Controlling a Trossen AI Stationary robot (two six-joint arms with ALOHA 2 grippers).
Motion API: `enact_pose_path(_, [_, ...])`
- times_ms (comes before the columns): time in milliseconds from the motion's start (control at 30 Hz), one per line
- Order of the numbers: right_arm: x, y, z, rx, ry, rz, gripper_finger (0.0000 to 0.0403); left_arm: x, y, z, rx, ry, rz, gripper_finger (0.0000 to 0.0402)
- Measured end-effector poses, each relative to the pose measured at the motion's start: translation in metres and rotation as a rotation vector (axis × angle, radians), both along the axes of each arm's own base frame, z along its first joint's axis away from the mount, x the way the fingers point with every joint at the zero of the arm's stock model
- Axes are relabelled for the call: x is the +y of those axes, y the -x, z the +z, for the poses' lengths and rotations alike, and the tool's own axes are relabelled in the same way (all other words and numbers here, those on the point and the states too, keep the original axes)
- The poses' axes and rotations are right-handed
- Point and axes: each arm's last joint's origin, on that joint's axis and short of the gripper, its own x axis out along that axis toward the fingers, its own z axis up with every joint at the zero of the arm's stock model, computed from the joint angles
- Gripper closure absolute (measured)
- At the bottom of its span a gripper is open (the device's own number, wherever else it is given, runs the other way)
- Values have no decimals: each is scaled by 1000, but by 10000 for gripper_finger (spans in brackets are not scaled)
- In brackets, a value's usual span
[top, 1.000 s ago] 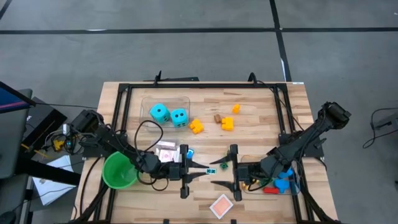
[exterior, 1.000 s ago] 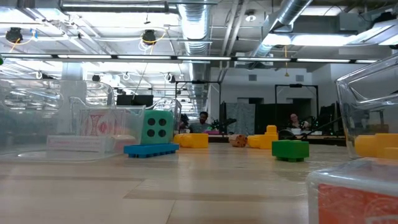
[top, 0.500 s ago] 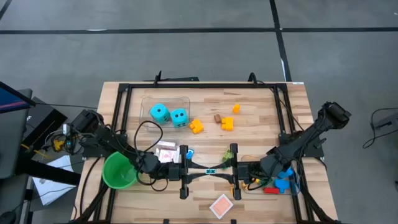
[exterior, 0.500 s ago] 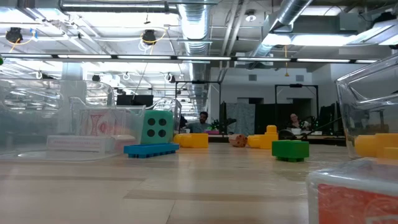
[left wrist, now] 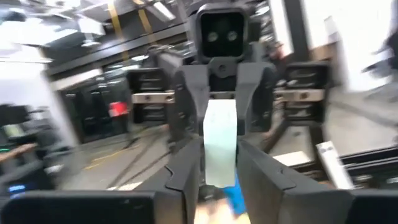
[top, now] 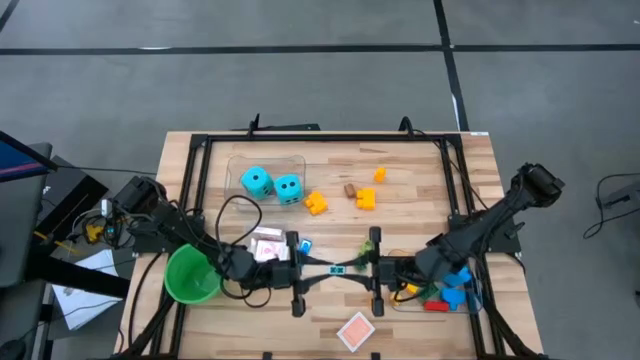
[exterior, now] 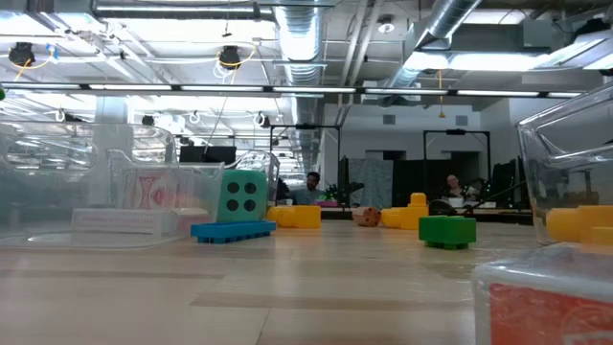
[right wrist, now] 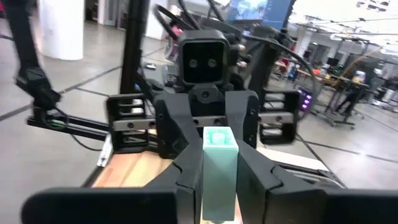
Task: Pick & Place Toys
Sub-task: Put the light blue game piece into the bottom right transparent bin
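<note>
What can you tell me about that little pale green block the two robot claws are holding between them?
The pale green brick is a small, oblong plastic piece with a raised stud on one end. It hangs above the wooden table near its front middle, held between the arms. The left gripper pinches one end, the right gripper the other, the two pointing at each other. Nothing else touches it; its far faces are hidden by the fingers.
</note>
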Motion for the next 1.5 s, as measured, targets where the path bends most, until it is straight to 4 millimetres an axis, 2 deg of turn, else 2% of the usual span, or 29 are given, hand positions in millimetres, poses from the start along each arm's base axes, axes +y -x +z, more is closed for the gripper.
enact_pose_path(167, [-3, 0, -2, 19, 4, -65, 348, 2, 1, -2, 52, -67, 147, 275])
enact_pose_path(433, [-2, 0, -2, 17, -1, -70, 348, -8, 8, -2, 76, -106, 143, 248])
enact_pose_path(667, [0, 2, -3, 26, 4, -75, 348, -17, 32, 21, 73, -138, 170, 249])
enact_pose_path(867, [-4, 9, -2, 70, -13, -150, 347, -19, 56, 37, 150, -165, 184, 255])
enact_pose_path(1000, [-11, 21, 4, 111, -129, -166, 346, -15, 71, 48, 166, -133, 152, 256])
enact_pose_path(1133, [-21, 35, 4, 199, -316, -200, 345, -9, 80, 57, 166, -99, 142, 254])
enact_pose_path(1300, [-28, 54, -9, 350, -481, -295, 345, -2, 87, 64, 149, -85, 143, 257])
enact_pose_path(1500, [-25, 68, -26, 463, -624, -401, 344, 13, 88, 65, 156, -146, 181, 258])
